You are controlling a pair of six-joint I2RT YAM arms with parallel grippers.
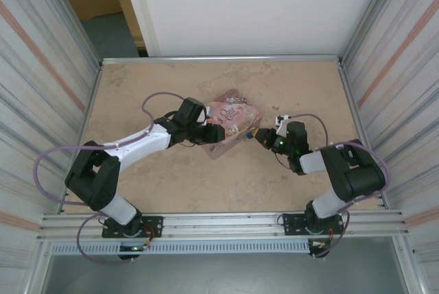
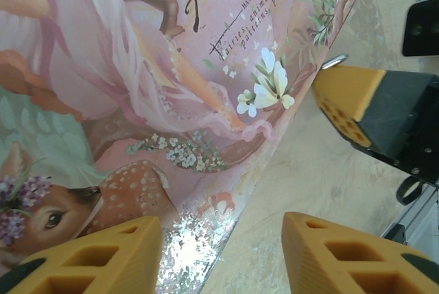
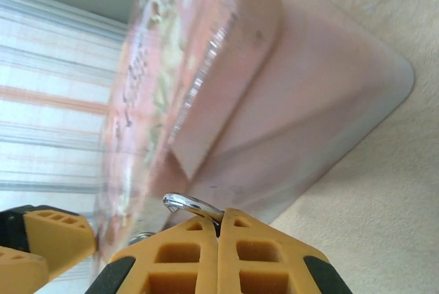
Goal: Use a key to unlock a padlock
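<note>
Pinching a thin silver wire loop (image 3: 185,203) between fingers pressed tightly together, the right gripper (image 3: 219,224) sits at the near edge of the pink illustrated rectangular metal tin (image 2: 137,68). Whether that loop is the lock's shackle or something else I cannot tell. From overhead, the tiny dark padlock with its bluish-teal part (image 1: 245,131) seems to lie just at those fingertips, against the tin's right corner, though it is too small to read clearly. The left gripper (image 2: 221,224) has its jaws apart, empty above the tin's long glossy edge. The lock will likely be light, hard and slippery, apt to swivel when twisted. Its body, not the shackle, looks the better hold, with the flat sides between the fingers and the keyway left free.
</note>
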